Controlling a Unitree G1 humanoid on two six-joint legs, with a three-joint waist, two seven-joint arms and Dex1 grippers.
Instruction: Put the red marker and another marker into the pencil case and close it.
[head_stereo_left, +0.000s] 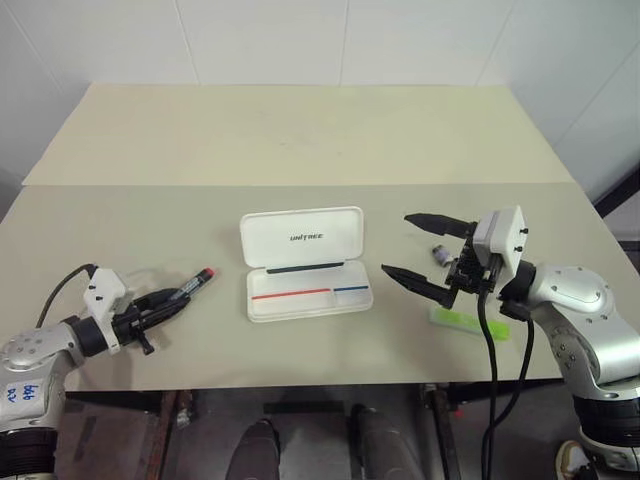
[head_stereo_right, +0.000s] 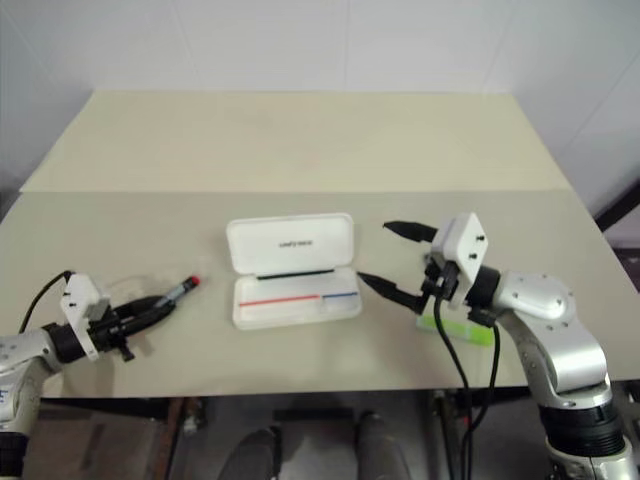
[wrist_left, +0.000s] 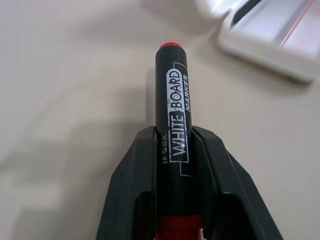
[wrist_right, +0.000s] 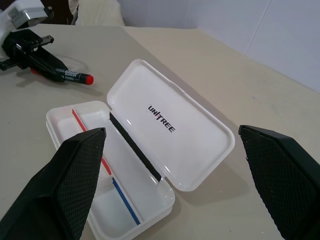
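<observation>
Two markers and one case are on the desk (head_stereo_left: 300, 140). Pencil case (head_stereo_left: 305, 265) sits at centre near the front edge, lid swung open and lying back away from the robot, "UNITREE" lettering facing up. Tray half is nearer the robot, w/ a red stripe and a blue stripe showing on its floor and a dark strip along the hinge; nothing lies in the tray.

Left gripper (head_stereo_left: 172, 300) is at the robot's left of the case, well apart from it, pointing roughly level toward the case. Its jaws are closed tight around the red marker (wrist_left: 172, 105): dark barrel w/ "WHITE BOARD MARKER" label is pinched between the two black fingers (wrist_left: 130, 200), red end sticking out past the tips toward the case. Marker looks slightly above the desk, shadow beneath it.

Right gripper (head_stereo_left: 418, 250) hovers just to the robot's right of the case, jaws spread wide, nothing between them; in the wrist view the open case sits between its two fingers.

Light-green highlighter (head_stereo_left: 462, 321) lies flat on the desk under/behind the right gripper, near the front edge, partly hidden by cables. Small dark-and-grey object (head_stereo_left: 440, 254) on the desk by the right gripper; can't tell what it is.
</observation>
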